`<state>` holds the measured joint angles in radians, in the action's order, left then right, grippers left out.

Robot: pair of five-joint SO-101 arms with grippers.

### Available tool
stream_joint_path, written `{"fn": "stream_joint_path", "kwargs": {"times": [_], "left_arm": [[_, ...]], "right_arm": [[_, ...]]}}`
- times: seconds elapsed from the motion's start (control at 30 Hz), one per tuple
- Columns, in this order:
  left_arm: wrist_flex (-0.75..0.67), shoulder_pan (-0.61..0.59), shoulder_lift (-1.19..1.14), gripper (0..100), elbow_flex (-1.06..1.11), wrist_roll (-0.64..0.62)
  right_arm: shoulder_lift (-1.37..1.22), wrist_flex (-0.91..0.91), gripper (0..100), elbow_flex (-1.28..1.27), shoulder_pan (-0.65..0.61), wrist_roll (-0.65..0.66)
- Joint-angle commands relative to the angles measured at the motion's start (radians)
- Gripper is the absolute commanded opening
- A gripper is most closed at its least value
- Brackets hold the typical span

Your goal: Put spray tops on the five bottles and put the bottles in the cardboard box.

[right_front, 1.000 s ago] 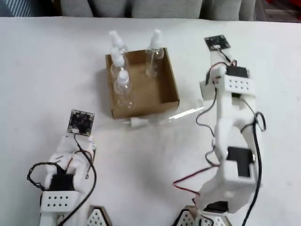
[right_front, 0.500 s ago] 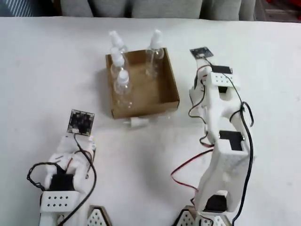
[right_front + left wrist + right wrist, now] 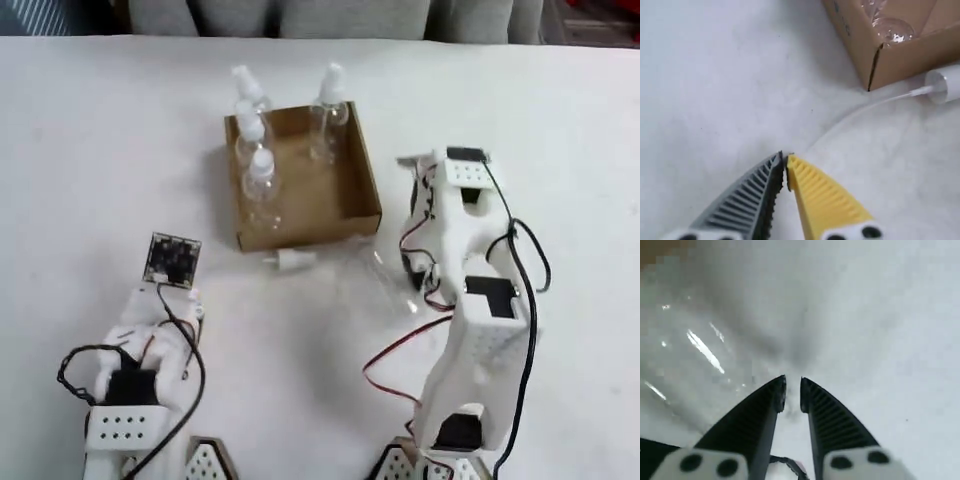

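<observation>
CHANGE: the right arm (image 3: 470,260) has pulled back from its reach beside the cardboard box (image 3: 310,230) and tipped its wrist down; the uncapped bottle (image 3: 385,270) has shifted away from the box front, toward that arm; the left arm (image 3: 150,340) has kept still
RIGHT GRIPPER (image 3: 792,385): points down at the white table (image 3: 100,130); tips nearly together with a thin gap, nothing between them; the uncapped bottle (image 3: 685,350) lies just beside it
LEFT GRIPPER (image 3: 785,159): closed, tips touching, empty; low over the table, near the box's front corner (image 3: 890,60)
UNCAPPED BOTTLE: clear, lying on its side on the table, between the loose spray top (image 3: 290,260) and the right arm
LOOSE SPRAY TOP (image 3: 947,85): on the table just in front of the box; its thin tube curves toward the left gripper
CAPPED BOTTLES (image 3: 262,185): four, upright inside the box
</observation>
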<state>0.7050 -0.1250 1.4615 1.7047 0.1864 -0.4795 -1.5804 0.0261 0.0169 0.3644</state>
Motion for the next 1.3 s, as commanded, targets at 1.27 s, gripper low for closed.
{"fn": "stream_joint_path", "kwargs": {"times": [1.27], "left_arm": [[0.005, -0.012, 0.015, 2, -0.005, 0.008]], "right_arm": [[0.989, 0.199, 15.2, -0.583, -0.047, 0.129]]}}
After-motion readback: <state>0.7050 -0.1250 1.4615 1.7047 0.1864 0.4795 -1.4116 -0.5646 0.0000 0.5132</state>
